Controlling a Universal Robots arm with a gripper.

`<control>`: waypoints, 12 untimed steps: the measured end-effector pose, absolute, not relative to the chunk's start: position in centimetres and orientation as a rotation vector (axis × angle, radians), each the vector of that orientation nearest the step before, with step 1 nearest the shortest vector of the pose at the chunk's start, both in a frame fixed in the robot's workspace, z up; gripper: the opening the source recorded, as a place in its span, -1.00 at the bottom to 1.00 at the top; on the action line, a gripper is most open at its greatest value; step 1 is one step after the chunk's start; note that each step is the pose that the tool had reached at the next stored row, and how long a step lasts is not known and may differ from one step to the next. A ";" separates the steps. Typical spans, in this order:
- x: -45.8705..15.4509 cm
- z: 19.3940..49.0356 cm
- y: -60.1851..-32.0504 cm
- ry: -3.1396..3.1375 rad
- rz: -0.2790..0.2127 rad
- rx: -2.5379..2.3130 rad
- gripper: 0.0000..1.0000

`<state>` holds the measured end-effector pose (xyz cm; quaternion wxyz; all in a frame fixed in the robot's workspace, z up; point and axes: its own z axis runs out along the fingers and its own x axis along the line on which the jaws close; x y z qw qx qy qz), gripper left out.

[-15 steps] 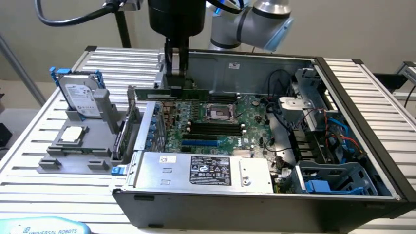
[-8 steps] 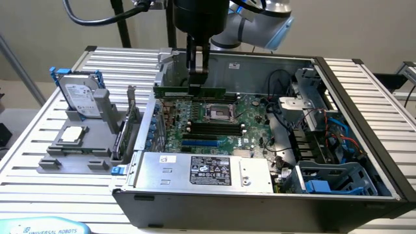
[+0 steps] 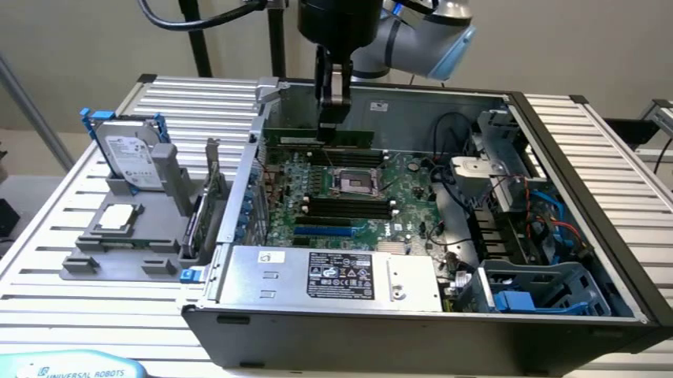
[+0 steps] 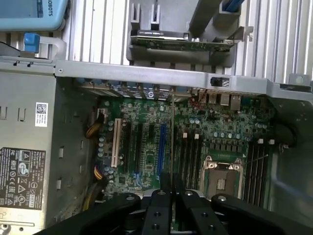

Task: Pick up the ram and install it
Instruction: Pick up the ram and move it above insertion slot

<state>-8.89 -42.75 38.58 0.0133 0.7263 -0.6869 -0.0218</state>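
**Gripper (image 4: 172,180) clamped on the ram (image 4: 173,137) over the open case**

Black fingers (image 4: 165,188) sit closest to the wrist camera, pressed together on the ram, which runs away from them edge-on as a thin line above the motherboard (image 4: 146,147). From the exterior view, the arm comes down inside the computer case (image 3: 421,335) near its far wall. The ram hangs below the fingertips as a narrow green strip, level and lengthwise along that wall. It sits on the far side of the processor socket (image 3: 352,179), and whether it touches the board cannot be told. A row of black memory slots (image 3: 347,206) lies on the socket's near side. The power supply (image 3: 336,276) fills the case's near corner at the exterior view's left. On the slatted table (image 3: 589,134), just beside the case at the exterior view's left, a grey holder (image 3: 105,264) carries an upright hard drive (image 3: 134,160), a square silver processor chip (image 3: 116,217) and an expansion card (image 3: 200,216) standing on edge.
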 end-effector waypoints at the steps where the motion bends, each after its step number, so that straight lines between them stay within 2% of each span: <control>1: -8.8 38.5 -42.4 -2.140 -0.068 2.263 -0.74; 12: -6.4 36.7 -39.9 -2.141 -0.069 2.261 -0.74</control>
